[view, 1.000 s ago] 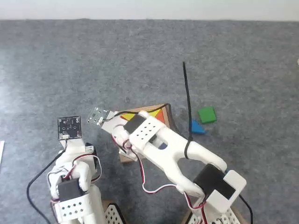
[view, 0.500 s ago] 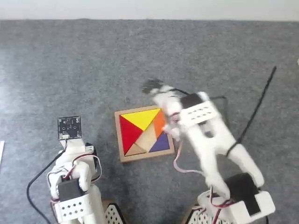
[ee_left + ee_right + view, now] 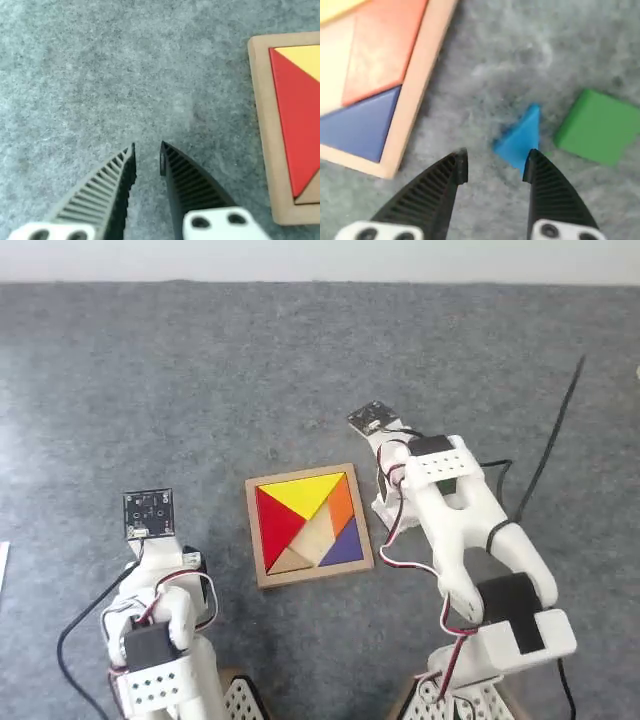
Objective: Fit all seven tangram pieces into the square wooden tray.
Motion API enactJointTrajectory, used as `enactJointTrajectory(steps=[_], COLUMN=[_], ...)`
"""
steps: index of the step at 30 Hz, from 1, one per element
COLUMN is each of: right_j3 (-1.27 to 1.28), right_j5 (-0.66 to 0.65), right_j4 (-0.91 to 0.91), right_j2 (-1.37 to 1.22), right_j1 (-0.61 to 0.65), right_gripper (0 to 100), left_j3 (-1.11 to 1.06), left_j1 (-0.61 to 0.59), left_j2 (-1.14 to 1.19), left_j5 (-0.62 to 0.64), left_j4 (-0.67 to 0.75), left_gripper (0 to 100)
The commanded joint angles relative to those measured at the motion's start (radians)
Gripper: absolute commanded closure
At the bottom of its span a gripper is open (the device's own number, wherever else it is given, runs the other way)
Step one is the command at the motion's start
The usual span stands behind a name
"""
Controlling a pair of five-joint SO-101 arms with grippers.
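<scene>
The square wooden tray (image 3: 256,540) lies mid-table and holds yellow (image 3: 303,492), red (image 3: 277,523), orange (image 3: 342,506) and purple (image 3: 345,543) pieces around a pale wood-coloured patch. Whether that patch is bare floor or a piece, I cannot tell. My right arm (image 3: 440,480) stands just right of the tray. My right gripper (image 3: 496,160) is open and low over the carpet, with a small blue triangle (image 3: 520,140) just ahead between its fingertips. A green square (image 3: 597,125) lies beside the triangle. My left gripper (image 3: 147,146) is open and empty on the tray's left.
Grey carpet covers the table all round the tray. The left arm (image 3: 155,625) is folded at the near left edge. A black cable (image 3: 555,435) rises from the right arm. The tray's corner (image 3: 415,100) lies close to the blue triangle.
My right arm has swung from above the tray to its right side, uncovering the pieces, and now sits over the blue and green pieces. The left arm has not moved.
</scene>
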State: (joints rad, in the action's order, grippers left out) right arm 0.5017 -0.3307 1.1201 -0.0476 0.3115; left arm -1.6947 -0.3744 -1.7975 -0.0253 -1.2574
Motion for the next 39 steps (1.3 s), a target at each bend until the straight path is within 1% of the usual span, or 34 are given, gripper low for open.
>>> enactJointTrajectory(steps=[1,4,9,15,17,21,25,31,33,37,39], right_j3=[-0.04,-0.017,-0.014,-0.015,-0.015,-0.009,-0.017,-0.029,-0.037,-0.038,-0.035], right_j5=[0.009,-0.023,-0.041,-0.153,-0.172,-0.189,-0.186,-0.138,-0.138,-0.137,-0.137], right_j4=[-0.002,-0.036,-0.067,-0.061,-0.048,-0.035,-0.044,-0.067,-0.067,-0.085,-0.097], right_j2=[0.002,-0.002,-0.007,-0.093,-0.097,-0.084,-0.084,-0.076,-0.076,-0.076,-0.076], right_j1=[0.001,0.002,-0.007,-0.018,-0.018,-0.019,-0.05,-0.077,-0.094,-0.105,-0.104], right_gripper=[80.0,80.0,80.0,80.0,80.0,80.0,80.5,80.6,83.8,98.4,98.4], left_j3=[0.012,0.012,0.012,0.012,0.012,0.012,0.012,0.012,0.012,0.012,0.012], left_j1=[-0.006,-0.006,-0.006,-0.006,-0.006,-0.006,-0.006,-0.006,-0.006,-0.006,-0.006], left_j2=[-0.018,-0.018,-0.018,-0.018,-0.018,-0.018,-0.018,-0.018,-0.018,-0.018,-0.018], left_j5=[-0.002,-0.002,-0.002,-0.002,-0.002,-0.002,-0.002,-0.002,-0.002,-0.002,-0.002], left_j4=[-0.003,-0.003,-0.003,-0.003,-0.003,-0.003,-0.003,-0.003,-0.003,-0.003,-0.003], left_gripper=[92,92,92,92,92,92,92,92,92,92,92])
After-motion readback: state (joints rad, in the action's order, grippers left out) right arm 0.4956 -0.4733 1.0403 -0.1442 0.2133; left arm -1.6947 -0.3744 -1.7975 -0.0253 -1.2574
